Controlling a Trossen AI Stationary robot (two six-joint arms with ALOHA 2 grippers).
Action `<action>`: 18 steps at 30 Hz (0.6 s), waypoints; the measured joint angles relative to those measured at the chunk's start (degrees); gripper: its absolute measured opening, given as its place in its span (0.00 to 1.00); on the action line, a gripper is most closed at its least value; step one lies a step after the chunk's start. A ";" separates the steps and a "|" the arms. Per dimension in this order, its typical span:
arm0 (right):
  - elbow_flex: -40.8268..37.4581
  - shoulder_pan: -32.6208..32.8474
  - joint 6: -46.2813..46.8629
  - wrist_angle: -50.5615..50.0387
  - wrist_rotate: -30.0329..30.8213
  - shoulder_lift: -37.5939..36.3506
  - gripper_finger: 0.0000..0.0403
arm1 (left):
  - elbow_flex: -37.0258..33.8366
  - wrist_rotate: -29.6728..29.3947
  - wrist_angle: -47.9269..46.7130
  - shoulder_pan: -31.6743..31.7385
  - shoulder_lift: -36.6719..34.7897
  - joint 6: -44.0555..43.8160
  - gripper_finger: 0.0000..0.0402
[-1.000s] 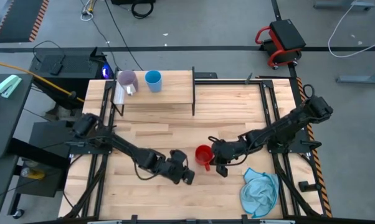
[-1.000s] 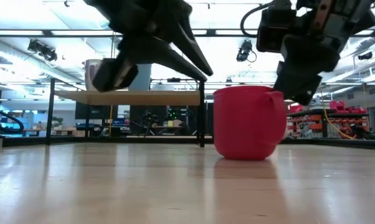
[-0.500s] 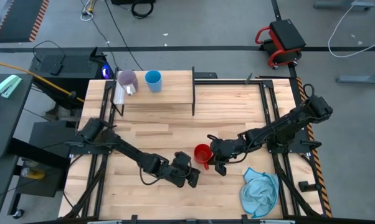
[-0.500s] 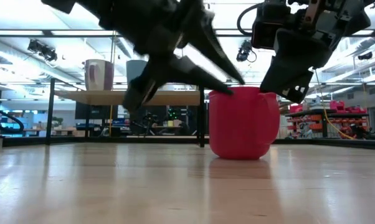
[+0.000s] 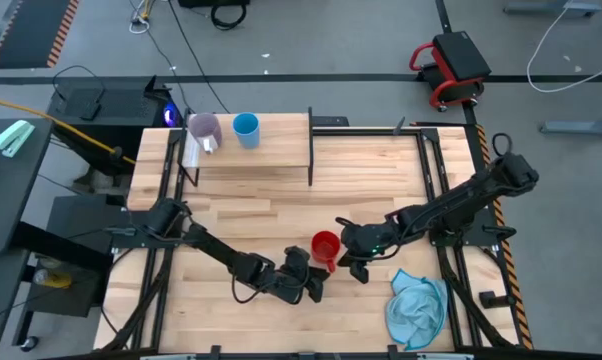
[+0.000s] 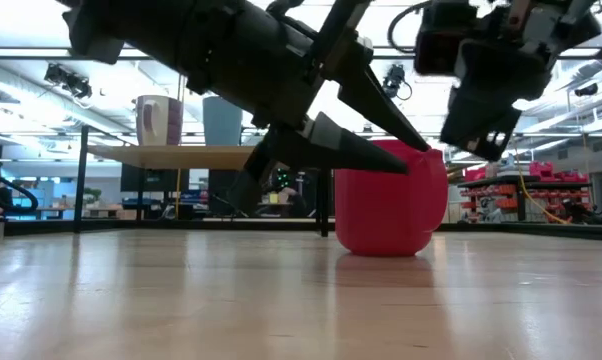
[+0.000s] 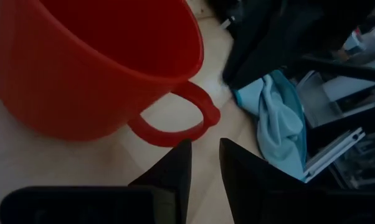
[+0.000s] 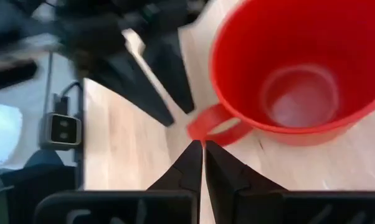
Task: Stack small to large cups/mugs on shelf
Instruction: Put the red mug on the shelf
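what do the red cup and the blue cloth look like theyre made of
Red cup: probably plastic. It is one solid bright red, thin-walled with a moulded loop handle, and its inside has a soft sheen. Glazed ceramic cannot be ruled out.

Blue cloth: a soft matte fabric, possibly microfibre. It lies crumpled in loose folds with no shine, though the weave is too small to tell.

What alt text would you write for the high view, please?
A red cup stands upright on the wooden table, with the left claw and the right claw close on either side. A purple cup and a blue cup stand on the shelf; a blue cloth lies nearby.
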 joint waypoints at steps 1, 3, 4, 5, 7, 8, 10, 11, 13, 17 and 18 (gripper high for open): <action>-0.02 0.22 0.00 -0.57 0.60 -1.00 0.06 | 0.00 -0.07 0.69 0.02 0.51 -0.39 0.23; 0.01 1.01 0.52 -2.56 2.30 -3.09 0.06 | -0.07 -0.38 1.30 0.00 1.21 -1.38 0.23; 0.01 1.25 0.61 -3.79 2.93 -3.74 0.06 | -0.09 -0.52 2.44 0.00 1.71 -1.46 0.23; 0.01 1.36 0.89 -4.90 3.08 -3.91 0.06 | -0.07 -0.54 4.04 0.00 1.98 -1.43 0.23; 0.01 1.64 1.20 -6.30 3.23 -3.24 0.06 | -0.07 -0.86 5.75 0.02 1.99 -1.39 0.23; 0.01 1.76 1.18 -6.22 3.24 -2.58 0.06 | -0.03 -0.88 6.19 0.11 1.99 -1.33 0.23; 0.01 1.97 1.14 -5.61 3.30 -1.15 0.06 | -0.02 -1.01 6.05 0.38 2.00 -1.00 0.23; 0.01 1.97 1.11 -5.47 3.32 -0.56 0.06 | -0.04 -1.21 6.11 0.42 2.06 -1.04 0.23; 0.01 1.97 1.11 -4.11 3.41 0.31 0.06 | -0.04 -1.55 7.11 0.55 2.06 -1.69 0.22; 0.01 1.95 1.07 -3.18 3.45 0.61 0.06 | -0.04 -2.09 7.19 0.98 2.06 -3.33 0.23; 0.01 1.95 1.05 -3.16 3.45 0.61 0.06 | -0.04 -2.14 7.58 1.11 2.06 -3.75 0.23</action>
